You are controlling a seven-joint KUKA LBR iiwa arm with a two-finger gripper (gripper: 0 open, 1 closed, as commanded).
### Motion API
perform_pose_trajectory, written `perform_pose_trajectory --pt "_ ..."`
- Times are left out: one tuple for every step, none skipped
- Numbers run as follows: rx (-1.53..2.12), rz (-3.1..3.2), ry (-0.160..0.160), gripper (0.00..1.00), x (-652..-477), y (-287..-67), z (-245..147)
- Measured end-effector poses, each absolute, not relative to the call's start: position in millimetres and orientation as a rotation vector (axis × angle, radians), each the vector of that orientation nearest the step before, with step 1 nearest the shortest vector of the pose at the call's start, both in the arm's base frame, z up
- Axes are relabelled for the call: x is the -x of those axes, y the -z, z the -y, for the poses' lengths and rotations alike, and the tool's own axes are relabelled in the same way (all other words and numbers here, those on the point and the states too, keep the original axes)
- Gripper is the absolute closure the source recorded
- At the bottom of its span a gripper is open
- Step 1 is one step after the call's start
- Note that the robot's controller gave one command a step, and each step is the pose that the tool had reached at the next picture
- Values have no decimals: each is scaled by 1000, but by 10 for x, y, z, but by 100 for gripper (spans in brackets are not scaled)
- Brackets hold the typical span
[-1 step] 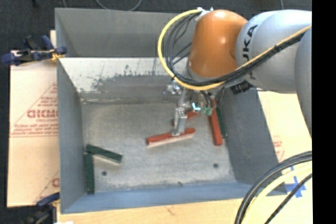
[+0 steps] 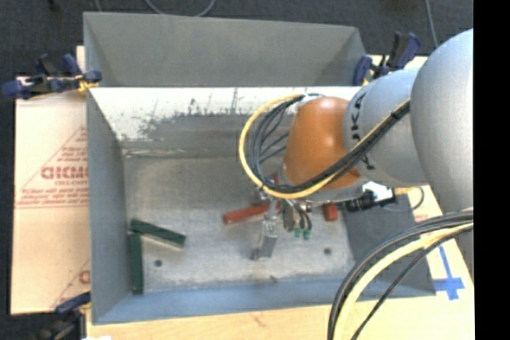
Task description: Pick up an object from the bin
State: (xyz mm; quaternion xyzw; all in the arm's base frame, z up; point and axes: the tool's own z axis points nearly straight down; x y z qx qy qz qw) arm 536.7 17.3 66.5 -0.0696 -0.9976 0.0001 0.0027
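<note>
The tool [image 2: 265,244] hangs beside one flat red stick [image 2: 245,213] in the scuffed metal bin [image 2: 183,171]; whether it is apart or together I cannot tell. Two slim green bars [image 2: 156,234] form an L.

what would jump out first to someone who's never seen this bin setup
The arm's orange wrist cover, ringed by a yellow cable loop, dominates the middle right, and below it the gripper hangs low over the middle of the grey bin. A red-orange stick lies on the floor just left of the gripper. Two dark green bars form an L in the lower-left corner.
</note>
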Motion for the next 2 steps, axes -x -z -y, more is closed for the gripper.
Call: perform_pose_trajectory --pt "219 3137 1 100 -5401 -705 -177" --pt "198 3145 2 100 -5034 -2151 -125"
